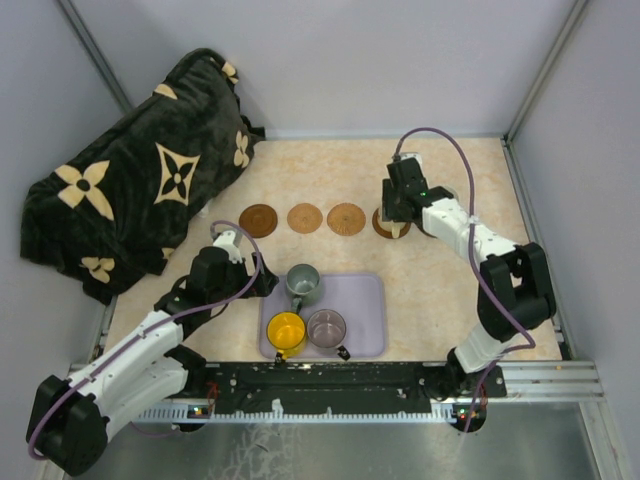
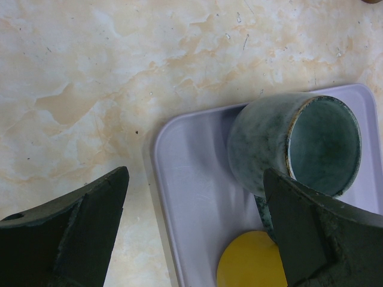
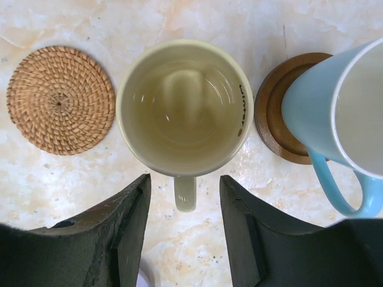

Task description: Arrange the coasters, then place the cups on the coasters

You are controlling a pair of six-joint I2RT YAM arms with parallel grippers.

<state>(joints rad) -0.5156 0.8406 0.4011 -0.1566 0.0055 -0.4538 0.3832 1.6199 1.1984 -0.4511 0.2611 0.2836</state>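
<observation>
Cream cup (image 3: 179,101) stands on a brown coaster between woven coaster (image 3: 60,100) and blue cup (image 3: 335,107) on dark coaster (image 3: 270,113); right gripper (image 3: 184,185) parted, clear either side of its handle. Left gripper (image 2: 194,179) wide over tray (image 2: 191,203) corner, beside grey-green cup (image 2: 263,143)

Printed just inside the rim of the cream cup (image 3: 179,107), on the right side in the right wrist view: a short line of dark lettering, too small and blurred to read. Scattered over the black blanket (image 1: 130,190): tan four-petal flower and star emblems, no legible letters. No readable text anywhere.
</observation>
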